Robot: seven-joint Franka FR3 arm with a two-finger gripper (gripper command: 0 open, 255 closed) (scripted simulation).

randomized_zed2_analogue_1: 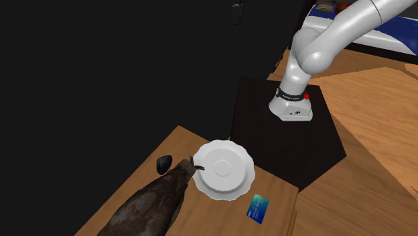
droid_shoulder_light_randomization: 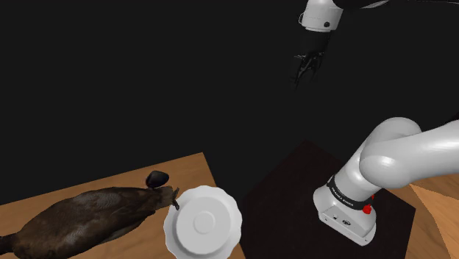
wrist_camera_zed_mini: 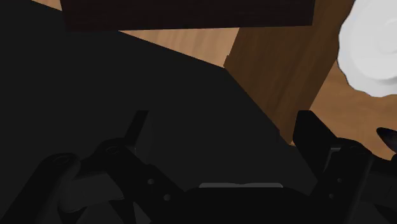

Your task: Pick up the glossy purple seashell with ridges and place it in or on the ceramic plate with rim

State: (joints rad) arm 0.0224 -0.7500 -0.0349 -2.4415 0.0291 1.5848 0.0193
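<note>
Hand (droid_shoulder_light_randomization: pixel 305 68) hangs wide open, high above the tabletop (droid_shoulder_light_randomization: pixel 44 202). The dark seashell (droid_shoulder_light_randomization: pixel 157 177) sits near its edge, close to the plate (droid_shoulder_light_randomization: pixel 229 210) — small, rigid, probably slick; pinch its narrow sides.

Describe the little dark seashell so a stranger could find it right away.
Start at the wooden table and find the white scalloped plate. Beside it lies a big brown lump; the shell sits by that lump's plate-side end, tiny, rounded and nearly black.

Dim, soft light throughout; the white plate (droid_shoulder_light_randomization: pixel 202 221) stands out brightest.
</note>
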